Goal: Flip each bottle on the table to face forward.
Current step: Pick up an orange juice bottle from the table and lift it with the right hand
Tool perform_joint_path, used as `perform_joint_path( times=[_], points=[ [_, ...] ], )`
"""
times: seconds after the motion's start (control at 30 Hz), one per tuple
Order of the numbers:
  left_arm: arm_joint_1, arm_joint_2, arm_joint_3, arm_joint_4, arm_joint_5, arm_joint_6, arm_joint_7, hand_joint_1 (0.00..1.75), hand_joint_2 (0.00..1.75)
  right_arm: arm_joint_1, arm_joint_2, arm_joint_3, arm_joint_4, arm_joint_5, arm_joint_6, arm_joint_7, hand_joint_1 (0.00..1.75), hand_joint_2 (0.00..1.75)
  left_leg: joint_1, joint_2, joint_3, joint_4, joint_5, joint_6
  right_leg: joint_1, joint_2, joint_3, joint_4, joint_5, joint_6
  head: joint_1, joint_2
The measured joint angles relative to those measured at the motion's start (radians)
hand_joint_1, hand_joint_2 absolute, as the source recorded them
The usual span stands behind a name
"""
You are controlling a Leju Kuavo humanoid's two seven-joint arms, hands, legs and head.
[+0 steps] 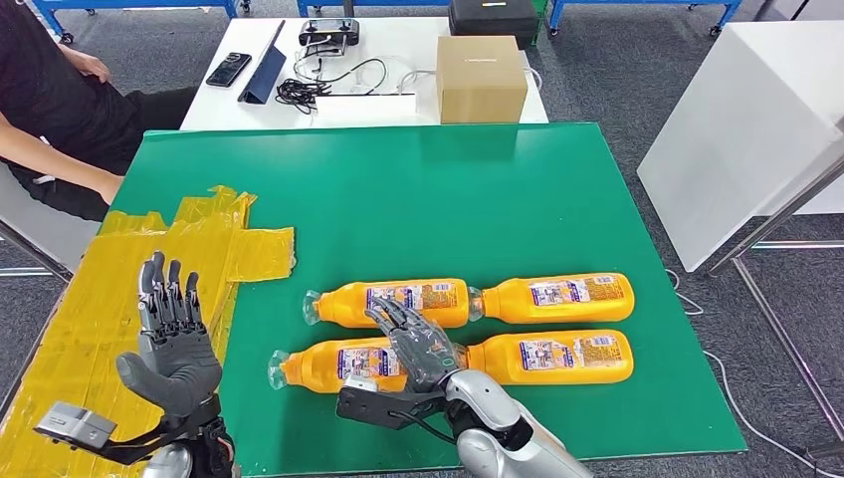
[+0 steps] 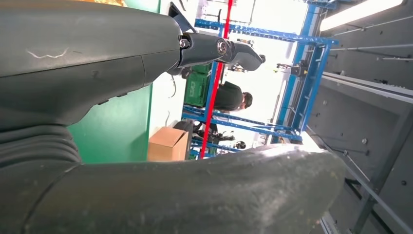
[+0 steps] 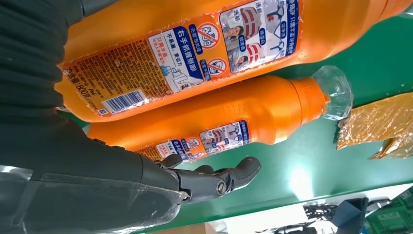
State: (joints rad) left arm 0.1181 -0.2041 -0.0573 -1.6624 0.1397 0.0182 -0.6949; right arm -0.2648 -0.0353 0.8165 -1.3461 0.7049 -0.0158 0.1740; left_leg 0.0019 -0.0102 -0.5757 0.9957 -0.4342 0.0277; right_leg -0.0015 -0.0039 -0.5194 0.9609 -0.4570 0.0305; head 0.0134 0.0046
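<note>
Four orange bottles lie on their sides in two rows on the green table [image 1: 448, 189], necks pointing left. The back row holds one bottle on the left [image 1: 398, 301] and one on the right [image 1: 557, 297]; the front row holds a left bottle [image 1: 323, 364] and a right bottle [image 1: 557, 357]. My right hand [image 1: 416, 344] reaches over the front left bottle with fingers spread, gripping nothing. In the right wrist view this hand [image 3: 73, 161] lies beside a bottle's barcode label [image 3: 122, 100], with another bottle [image 3: 234, 122] just past it. My left hand [image 1: 174, 349] is raised, palm open, over the yellow tape.
A patch of yellow tape [image 1: 119, 269] covers the table's left part. Behind stands a white table with a cardboard box [image 1: 481, 78], a phone and cables. A person [image 1: 60, 119] sits at the far left. A white cabinet [image 1: 737, 129] stands to the right.
</note>
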Motion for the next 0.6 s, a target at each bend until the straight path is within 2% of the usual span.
perform_joint_path(
  times=[0.23, 0.4, 0.6],
  points=[
    [-0.007, -0.003, 0.003, 0.000, 0.011, -0.001, 0.007, 0.00, 0.00, -0.027, -0.001, 0.023, 0.012, -0.011, 0.039, 0.023, 0.00, 1.75, 0.000, 0.000, 0.000, 0.000, 0.000, 0.000, 0.000, 0.000, 0.000, 0.000, 0.000, 0.000, 0.000, 0.000],
    [-0.019, -0.004, 0.008, 0.008, 0.024, -0.004, 0.007, 0.00, 0.00, -0.054, -0.002, 0.039, 0.026, -0.035, 0.068, 0.006, 0.00, 1.75, 0.000, 0.000, 0.000, 0.000, 0.000, 0.000, 0.000, 0.000, 0.000, 0.000, 0.000, 0.000, 0.000, 0.000],
    [-0.039, -0.005, 0.013, 0.025, 0.049, -0.009, 0.011, 0.00, 0.00, -0.121, -0.017, 0.113, 0.056, -0.027, 0.192, 0.011, 0.00, 1.75, 0.000, 0.000, 0.000, 0.000, 0.000, 0.000, 0.000, 0.000, 0.000, 0.000, 0.000, 0.000, 0.000, 0.000]
  ],
)
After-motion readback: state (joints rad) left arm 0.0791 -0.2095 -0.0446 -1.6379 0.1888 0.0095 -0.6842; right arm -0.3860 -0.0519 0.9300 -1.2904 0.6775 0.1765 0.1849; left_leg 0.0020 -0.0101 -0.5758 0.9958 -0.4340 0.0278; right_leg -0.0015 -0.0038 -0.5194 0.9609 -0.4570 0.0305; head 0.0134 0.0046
